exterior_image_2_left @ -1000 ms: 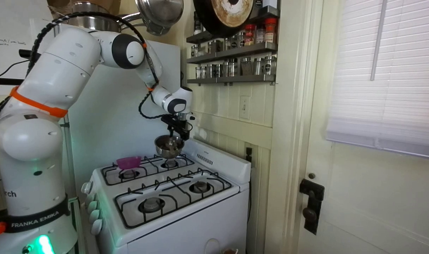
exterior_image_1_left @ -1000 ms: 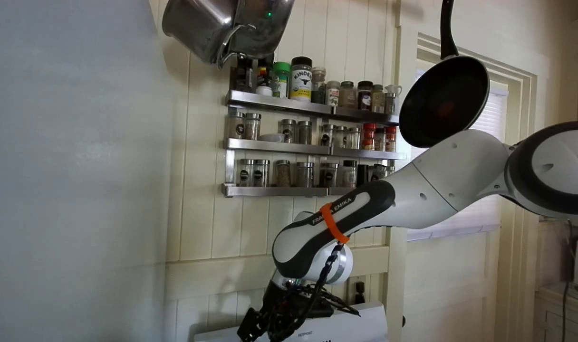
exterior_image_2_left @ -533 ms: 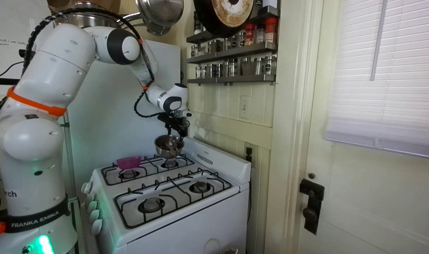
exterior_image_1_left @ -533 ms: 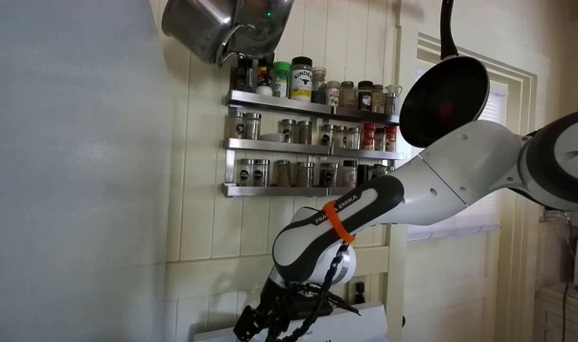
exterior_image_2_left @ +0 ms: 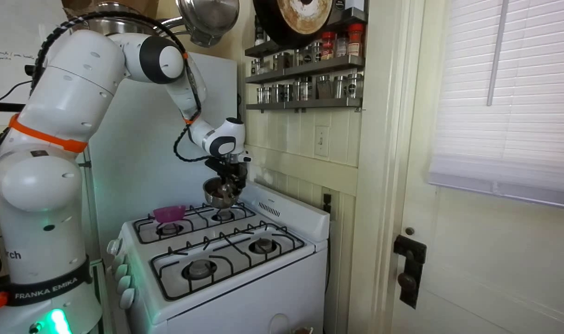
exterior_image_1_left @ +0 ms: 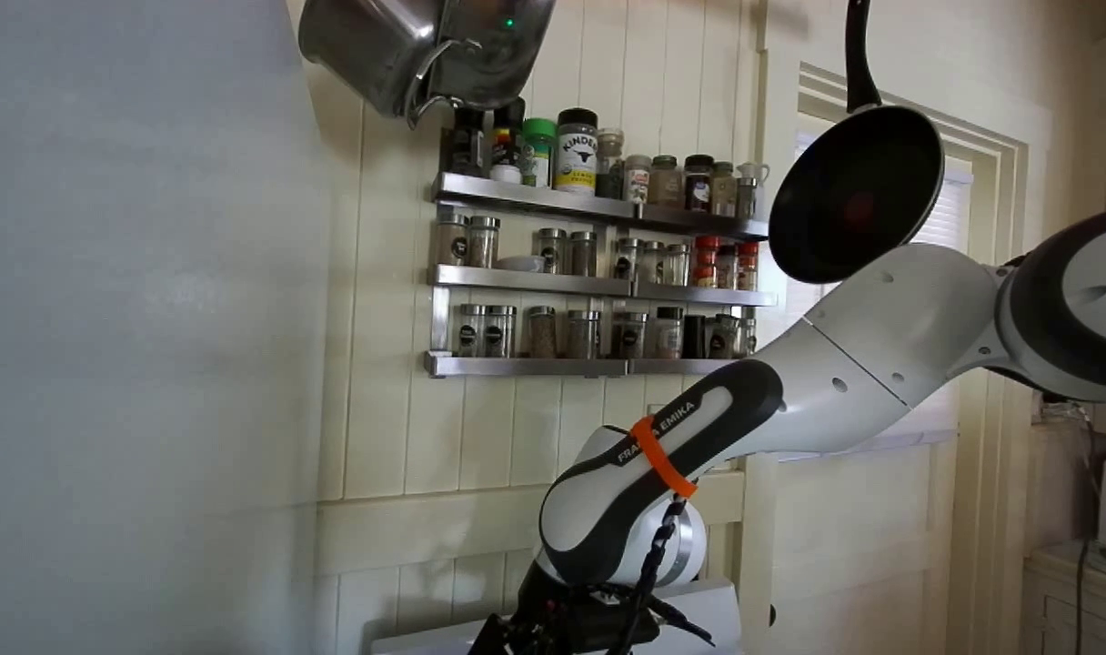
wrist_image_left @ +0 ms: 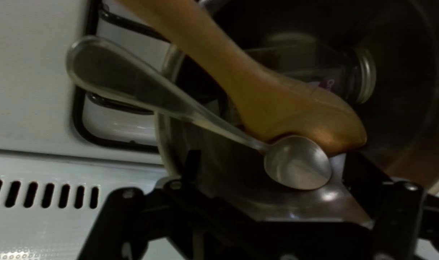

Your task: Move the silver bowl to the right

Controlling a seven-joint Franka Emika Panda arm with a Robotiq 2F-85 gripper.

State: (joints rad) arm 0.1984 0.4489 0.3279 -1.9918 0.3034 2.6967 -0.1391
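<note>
Silver bowl (exterior_image_2_left: 221, 201) is resting on the stove (exterior_image_2_left: 245, 290), a metal spoon (wrist_image_left: 298, 162) leaning in it; close by, the end effector (wrist_image_left: 273, 157) is gaping wide, gripping nothing.

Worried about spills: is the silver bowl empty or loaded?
Loaded: in the wrist view, a metal spoon, a brown utensil and a jar sit in the silver bowl.

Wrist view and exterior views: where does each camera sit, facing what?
Wrist view: on the wrist, looking down into the silver bowl; open tool shows.
In an exterior view: outside the robot, facing the spice shelves; arm and part of tool show.
In an exterior view: outside the robot, looking down across the stove; base, arm, tool show.
Both exterior views share spice shelves and arm.
</note>
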